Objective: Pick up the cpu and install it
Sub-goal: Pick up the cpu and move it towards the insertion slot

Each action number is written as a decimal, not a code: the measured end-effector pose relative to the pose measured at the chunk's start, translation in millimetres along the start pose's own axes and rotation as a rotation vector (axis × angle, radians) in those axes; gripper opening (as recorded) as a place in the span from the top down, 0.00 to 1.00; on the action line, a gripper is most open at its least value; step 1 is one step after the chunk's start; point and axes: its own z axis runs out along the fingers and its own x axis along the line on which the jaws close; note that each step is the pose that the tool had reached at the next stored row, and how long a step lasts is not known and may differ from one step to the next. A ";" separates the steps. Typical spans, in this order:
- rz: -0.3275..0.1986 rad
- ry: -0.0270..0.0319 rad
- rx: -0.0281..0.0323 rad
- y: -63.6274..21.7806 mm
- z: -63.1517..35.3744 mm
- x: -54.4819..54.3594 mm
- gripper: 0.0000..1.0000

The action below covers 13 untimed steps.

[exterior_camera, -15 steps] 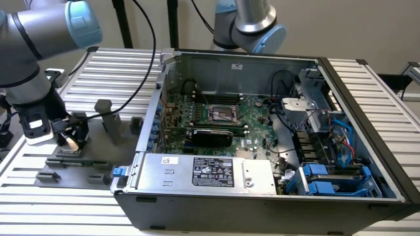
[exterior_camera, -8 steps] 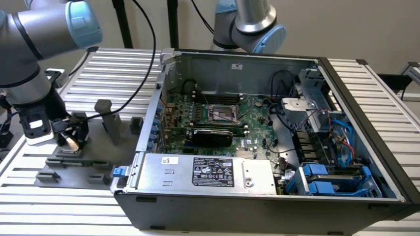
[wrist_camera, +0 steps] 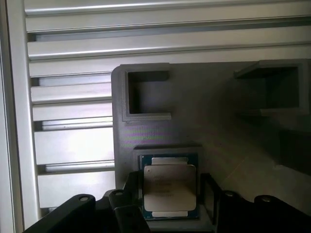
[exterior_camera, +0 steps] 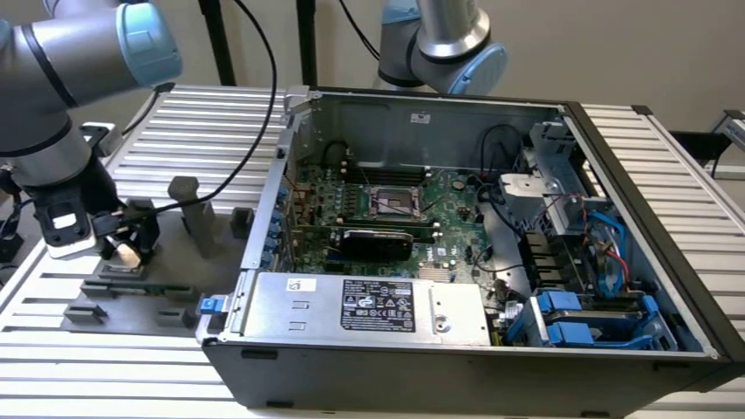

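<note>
At the exterior view's left, the robot arm (exterior_camera: 58,78) reaches down over a slatted metal table (exterior_camera: 198,122). Its gripper (exterior_camera: 120,247) hangs low above a grey plastic plate (exterior_camera: 174,292) with upright blocks (exterior_camera: 187,201) on it. From the wrist view, the cpu (wrist_camera: 169,187) lies flat in a shallow square pocket of that plate, silver top up. The dark fingers (wrist_camera: 208,191) stand on either side of it. The jaws look parted, with a thin gap on one side, so the chip is straddled rather than clamped.

Further right sits an open computer case (exterior_camera: 466,375). Inside it are a green board (exterior_camera: 448,201) with a silver-framed socket (exterior_camera: 396,202), a power supply (exterior_camera: 372,305) near the front, and blue drive brackets (exterior_camera: 582,319) at the far right.
</note>
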 end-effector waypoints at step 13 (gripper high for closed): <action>0.000 0.0001 0.0001 1.0 -19.4 -0.6 0.45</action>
